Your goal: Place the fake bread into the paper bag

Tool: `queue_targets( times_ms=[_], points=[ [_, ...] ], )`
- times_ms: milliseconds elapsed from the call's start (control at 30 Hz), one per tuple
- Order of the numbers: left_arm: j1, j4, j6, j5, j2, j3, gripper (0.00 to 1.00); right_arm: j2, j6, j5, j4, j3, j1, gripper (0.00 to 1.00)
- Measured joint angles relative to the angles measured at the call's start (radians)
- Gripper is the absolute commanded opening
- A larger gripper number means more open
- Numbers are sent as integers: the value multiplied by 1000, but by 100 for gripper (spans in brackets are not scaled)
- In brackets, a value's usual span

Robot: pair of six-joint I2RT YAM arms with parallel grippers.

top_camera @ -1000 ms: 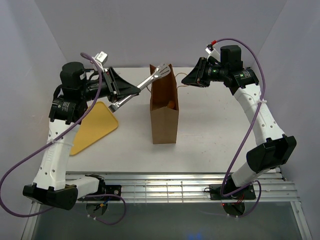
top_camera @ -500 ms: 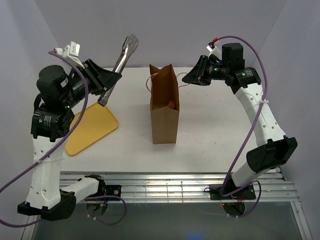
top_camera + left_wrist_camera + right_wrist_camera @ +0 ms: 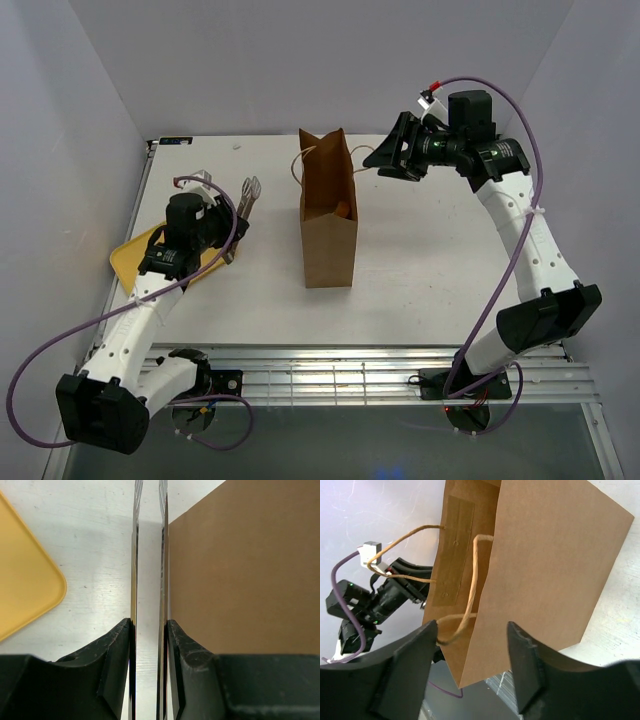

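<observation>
Left claw (image 3: 148, 625) pinches tongs (image 3: 248, 190), right claw (image 3: 470, 630) spread about the paper bag (image 3: 328, 240) handle (image 3: 470, 595); fake bread (image 3: 343, 210), frame centre, judged light, firm: grip mid-body.

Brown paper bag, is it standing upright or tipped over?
Upright. The brown kraft paper bag stands on its base on the white table, mouth open upward, an orange-brown bread piece visible inside.

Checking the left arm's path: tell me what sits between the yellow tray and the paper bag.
The metal tongs gripped by the left gripper, over bare white table; the left wrist view shows it plainest.
</observation>
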Motion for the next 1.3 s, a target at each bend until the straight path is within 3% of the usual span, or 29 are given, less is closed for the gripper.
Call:
queue_targets(
  times_ms=[233,433,833,1300],
  points=[
    [-45,181,45,-59,69,-115,43,-68,-18,14,-60,-27,0,75],
    [-85,258,58,-107,133,-146,44,-132,-24,21,-97,-55,0,76],
    [-140,384,90,-197,304,-213,44,-288,-28,26,-146,-270,0,75],
    [-145,459,72,-172,455,-276,45,-424,-45,44,-187,-371,0,76]
  ],
)
